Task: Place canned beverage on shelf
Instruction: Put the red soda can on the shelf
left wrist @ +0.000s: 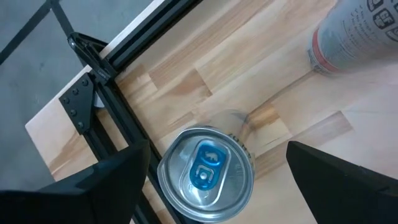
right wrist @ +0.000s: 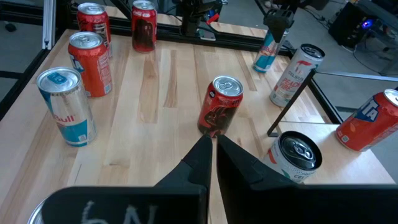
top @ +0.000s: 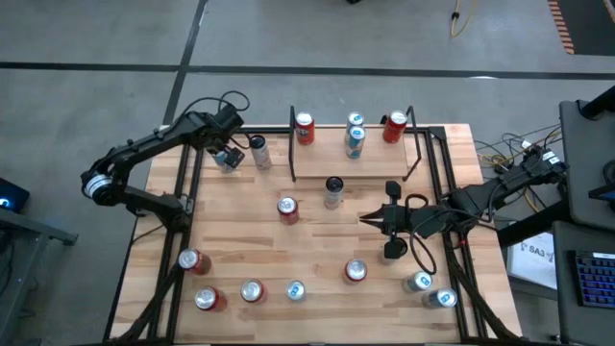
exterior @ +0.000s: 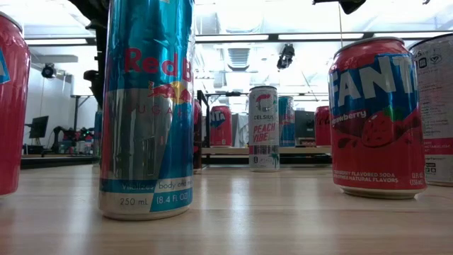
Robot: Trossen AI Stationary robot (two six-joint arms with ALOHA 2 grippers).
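The shelf, a light-wood board with black side rails, lies at the table's far middle and bears four upright cans. My left gripper is open at the far left, pointing down over a silver can with a blue tab that stands upright on the table. Its fingers stand on either side of the can, apart from it. The right wrist view shows this can as blue under the left gripper. My right gripper is shut and empty at the table's right middle, pointing left toward a red can.
A white can stands just right of the left gripper, by the shelf's left rail. A dark-topped can and a red can stand before the shelf. Several more cans stand along the near half of the table.
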